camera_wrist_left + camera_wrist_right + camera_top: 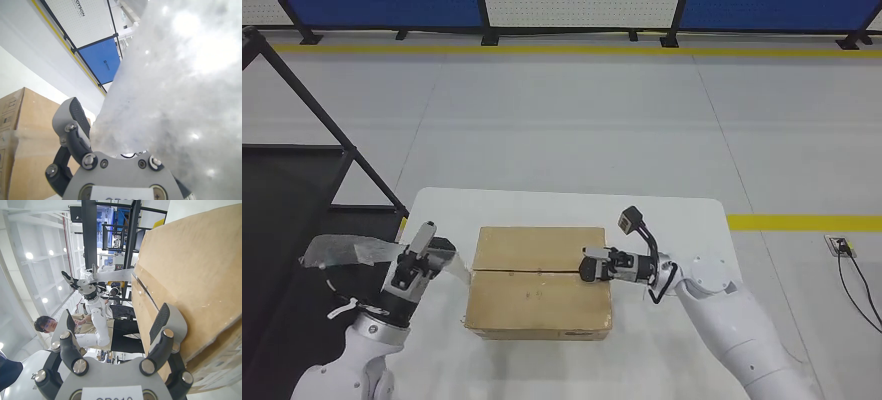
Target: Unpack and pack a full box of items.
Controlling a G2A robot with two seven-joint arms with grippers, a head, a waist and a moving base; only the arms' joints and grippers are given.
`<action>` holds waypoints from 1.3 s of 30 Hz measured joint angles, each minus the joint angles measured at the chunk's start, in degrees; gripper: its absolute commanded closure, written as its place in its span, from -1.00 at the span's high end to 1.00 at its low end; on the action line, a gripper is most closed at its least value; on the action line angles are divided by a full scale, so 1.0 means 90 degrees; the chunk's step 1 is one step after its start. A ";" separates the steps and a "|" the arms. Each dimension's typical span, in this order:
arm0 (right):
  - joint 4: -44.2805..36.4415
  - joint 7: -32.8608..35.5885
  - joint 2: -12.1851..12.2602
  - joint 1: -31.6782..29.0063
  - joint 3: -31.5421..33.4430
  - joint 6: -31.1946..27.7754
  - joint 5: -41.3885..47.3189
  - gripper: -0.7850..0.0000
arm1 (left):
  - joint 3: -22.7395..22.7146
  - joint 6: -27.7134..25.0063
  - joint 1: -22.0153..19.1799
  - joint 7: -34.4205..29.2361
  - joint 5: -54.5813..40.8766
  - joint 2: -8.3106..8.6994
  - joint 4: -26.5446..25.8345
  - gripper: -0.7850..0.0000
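Note:
A closed brown cardboard box (537,290) sits in the middle of the white table; its top flaps meet at a seam. A long whitish strip of tape (342,250) runs from the box's left edge past my left gripper (427,250) and hangs out beyond the table. The left wrist view shows the tape (170,85) lying beside one finger (79,115) and hiding the other. From the right wrist view, the left gripper (79,273) stands open, the tape (117,273) clinging along one finger. My right gripper (115,317) is open at the box's right end, one finger (160,321) resting on the box top (189,275) by the seam.
The table (662,230) has bare surface behind and to the right of the box. A black metal frame (302,110) stands off the table's left side. The table is also clear in front of the box.

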 measured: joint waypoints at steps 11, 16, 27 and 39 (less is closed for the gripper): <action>-0.0193 -0.0062 0.0073 -0.0192 0.0186 0.0011 -0.0048 1.00 | 0.0641 0.0451 -0.0253 -0.0227 0.1310 0.0017 -0.0167 1.00; -0.0211 -0.0107 0.0082 -0.0230 0.0228 -0.0001 -0.0026 1.00 | 0.0951 0.0630 -0.0461 -0.0386 0.1763 0.0019 -0.0133 1.00; -0.0346 -0.0148 0.0154 -0.0427 0.0458 -0.0133 0.0050 1.00 | 0.1579 0.0880 -0.0911 -0.0567 0.2553 -0.0002 -0.0038 1.00; -0.0632 -0.0128 0.0260 -0.0695 0.0780 -0.0286 0.0159 1.00 | 0.2061 0.1177 -0.1343 -0.0552 0.2854 -0.0062 0.0303 1.00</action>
